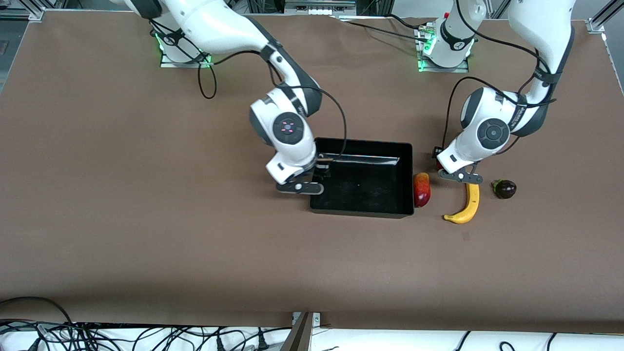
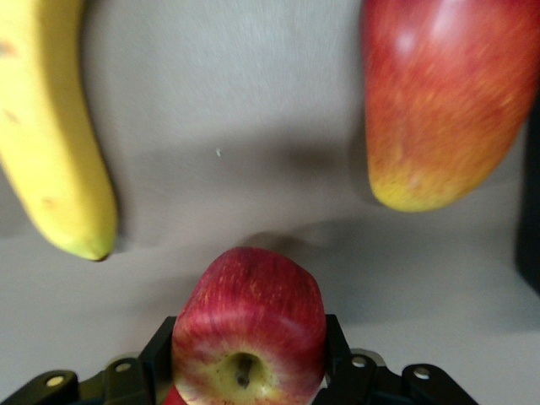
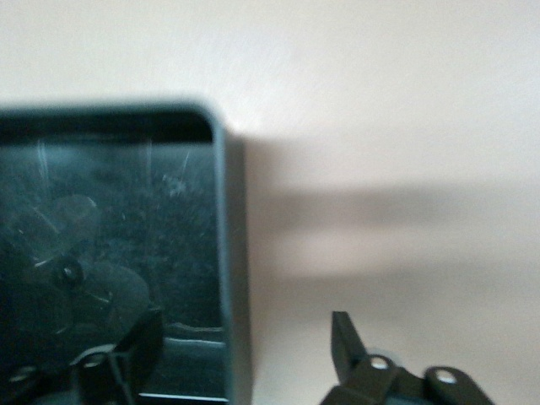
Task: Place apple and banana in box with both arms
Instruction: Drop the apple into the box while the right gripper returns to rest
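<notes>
The apple point(image 2: 249, 325) sits between the two fingers point(image 2: 336, 350) of the left hand point(image 2: 249, 371), low on the desk point(image 1: 146, 195) at the left arm's end, a dark finger showing on each of its flanks in the left wrist view. The fingers are drawn in to the fruit's width and appear to touch its sides (whether they press firmly cannot be told). From the front camera the apple is almost wholly hidden under that hand point(image 1: 460, 176); only a sliver of red shows at the wrist's edge.

The banana point(image 1: 467, 202) lies on the desk just beside the left hand, its curve running toward the front camera; its upper end is close under the hand. A red and yellow mango point(image 1: 421, 189) lies between the banana and the box point(image 1: 363, 210), just beside the box wall. A dark purple fruit point(image 1: 505, 188) rests near the banana, further toward the left arm's end.

The right hand point(image 1: 300, 187) hangs over the box wall at the right arm's end, fingers spread wide and holding nothing; one finger point(image 3: 346, 337) shows outside the wall, the other point(image 3: 139, 342) over the black floor.
</notes>
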